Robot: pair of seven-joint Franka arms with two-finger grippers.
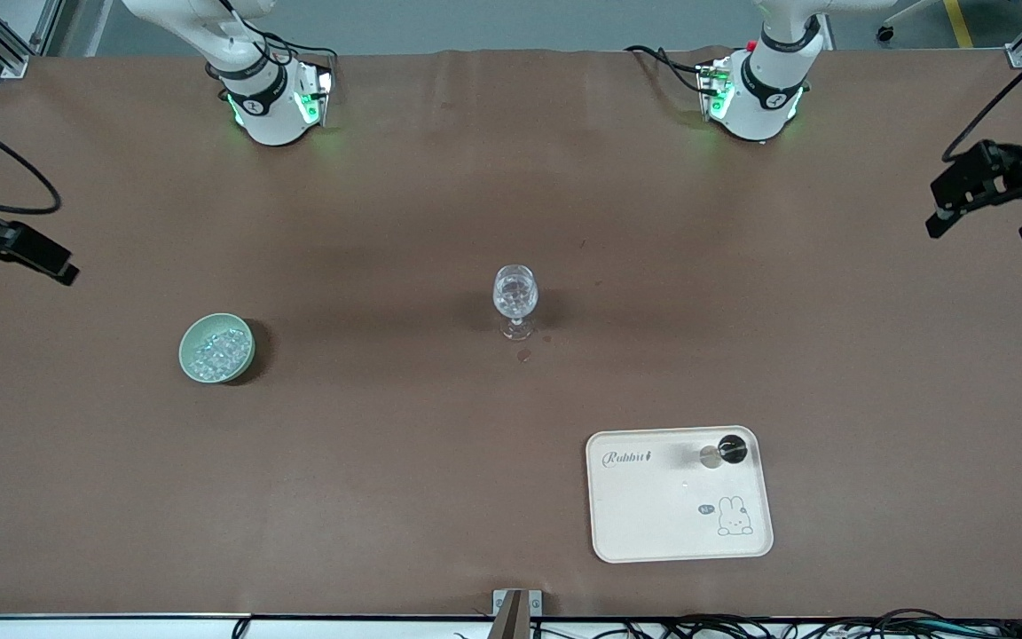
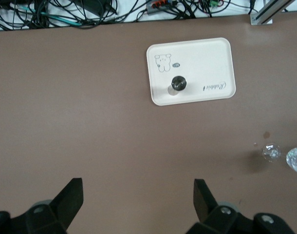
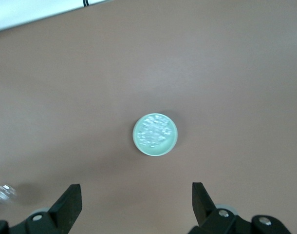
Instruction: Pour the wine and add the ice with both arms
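While both pincers [image 2: 136, 195] [image 3: 136, 197] hang open, ice [image 1: 217, 351] fills the bowl [image 1: 190, 337].

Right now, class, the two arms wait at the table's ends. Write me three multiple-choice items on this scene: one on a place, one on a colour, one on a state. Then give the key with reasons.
1. Where does the dark bottle stand?
A. on the cream tray
B. in the bowl
C. beside the stemmed glass

2. What colour is the bowl that holds the ice?
A. red
B. pale green
C. black

3. How are the left gripper and right gripper?
A. both shut on the glass
B. one holds the bottle
C. both open and empty

Key: A, the bottle stands on the tray, near its edge toward the stemmed glass. B, the front view and the right wrist view both show a pale green rim around the whitish cubes. C, each wrist view shows fingers spread wide with only bare table between them.
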